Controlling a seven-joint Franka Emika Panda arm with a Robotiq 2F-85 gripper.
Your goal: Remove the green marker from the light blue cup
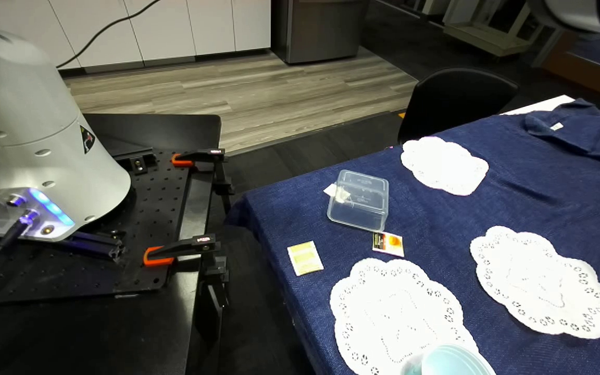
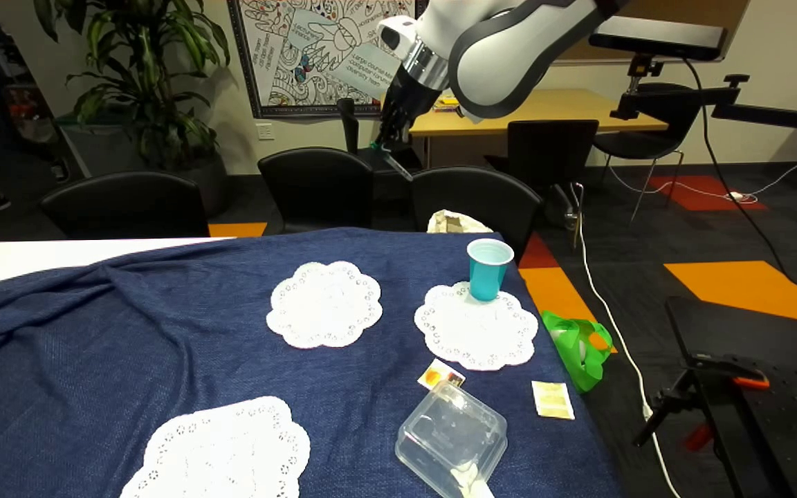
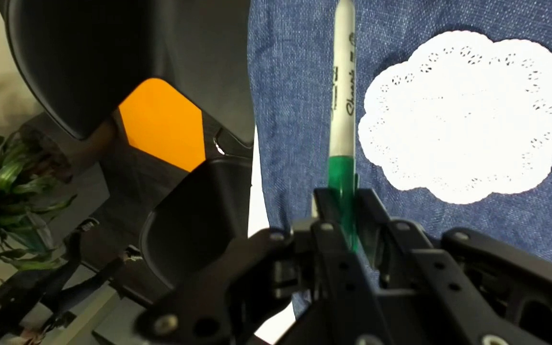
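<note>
Navy-clothed tabletop (image 2: pixel 357 401) below; end effector (image 3: pixel 346 211) pinched onto capped end of green Sharpie marker (image 3: pixel 342 120), aloft between 10 and 11 o'clock from upright light blue cup (image 2: pixel 488 273) in exterior view. Removal looks done; next likely calls for lowering marker onto tabletop, releasing.

"Sharpie" on the green marker (image 3: pixel 343 115), "computer", "Diversity Team" on a poster (image 2: pixel 322 55)

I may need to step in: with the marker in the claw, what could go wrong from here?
The claw holds the green marker by its green cap alone, so it might pivot or slip loose. Dropped, it could roll off the nearby table edge. The light blue cup stands upright on a doily; a low swing could tip it.
</note>
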